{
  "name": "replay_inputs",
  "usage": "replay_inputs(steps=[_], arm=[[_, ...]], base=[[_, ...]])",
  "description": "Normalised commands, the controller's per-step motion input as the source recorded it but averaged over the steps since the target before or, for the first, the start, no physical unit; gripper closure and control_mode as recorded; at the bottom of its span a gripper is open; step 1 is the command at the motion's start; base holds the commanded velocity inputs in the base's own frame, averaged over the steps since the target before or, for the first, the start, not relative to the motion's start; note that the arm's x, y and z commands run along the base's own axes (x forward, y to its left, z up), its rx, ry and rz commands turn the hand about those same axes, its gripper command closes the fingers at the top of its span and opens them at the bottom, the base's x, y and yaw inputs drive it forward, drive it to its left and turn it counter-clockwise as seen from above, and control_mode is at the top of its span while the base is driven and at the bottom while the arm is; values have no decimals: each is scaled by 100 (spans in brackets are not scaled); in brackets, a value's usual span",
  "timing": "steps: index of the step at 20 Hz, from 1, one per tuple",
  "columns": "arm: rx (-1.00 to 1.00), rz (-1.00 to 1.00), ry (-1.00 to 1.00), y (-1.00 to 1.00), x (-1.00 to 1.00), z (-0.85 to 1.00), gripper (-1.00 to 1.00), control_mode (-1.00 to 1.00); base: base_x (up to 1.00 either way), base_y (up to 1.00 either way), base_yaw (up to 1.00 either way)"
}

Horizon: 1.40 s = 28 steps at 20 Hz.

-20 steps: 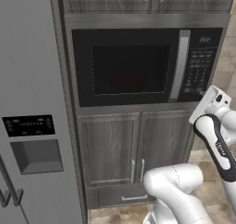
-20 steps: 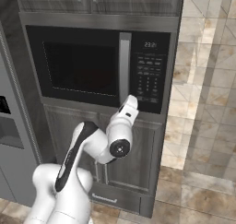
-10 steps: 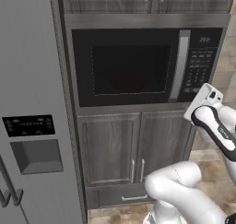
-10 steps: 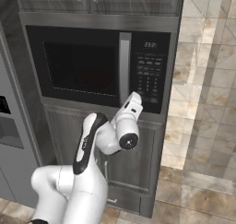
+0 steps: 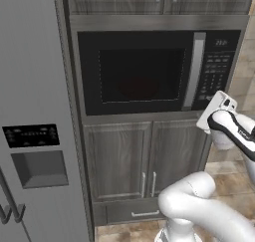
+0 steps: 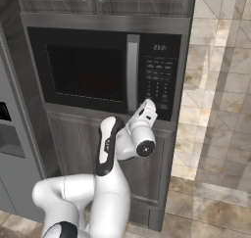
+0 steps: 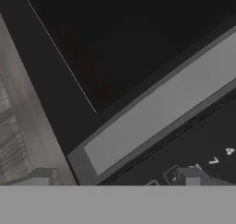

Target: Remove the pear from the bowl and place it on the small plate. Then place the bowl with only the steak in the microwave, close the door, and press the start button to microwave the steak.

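One risk stood out: with the door [image 5: 142,72] shut on the microwave [image 6: 108,71], and the gripper [image 7: 115,180] empty with fingers spread, close to the handle [image 7: 161,112] and keypad [image 6: 158,83], a wide fingertip might have pressed a wrong key.

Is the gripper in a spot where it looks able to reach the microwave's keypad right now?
Probably yes. The door is shut, the open gripper sits close before the keypad, and nothing stands between them.

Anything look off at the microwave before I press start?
Nothing stands out. The door sits shut and flush on the microwave, a faint red shape showing behind its glass. The open gripper faces the handle's lower end beside the keypad.
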Motion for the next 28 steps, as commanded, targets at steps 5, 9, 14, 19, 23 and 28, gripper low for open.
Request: replay_inputs(steps=[5, 9, 14, 19, 23, 28], arm=[[5, 4, 0, -14, 34, -22, -100, -100], [4, 2, 0, -2, 35, -16, -100, -100], [4, 2, 0, -2, 37, -15, -100, -100], [3, 2, 0, -5, 35, -16, -100, -100], [4, 2, 0, -10, 30, -13, -100, -100], [4, 2, 0, -6, 30, -17, -100, -100]], base=[[0, 0, 0], [0, 0, 0], [0, 0, 0], [0, 0, 0], [0, 0, 0], [0, 0, 0]])
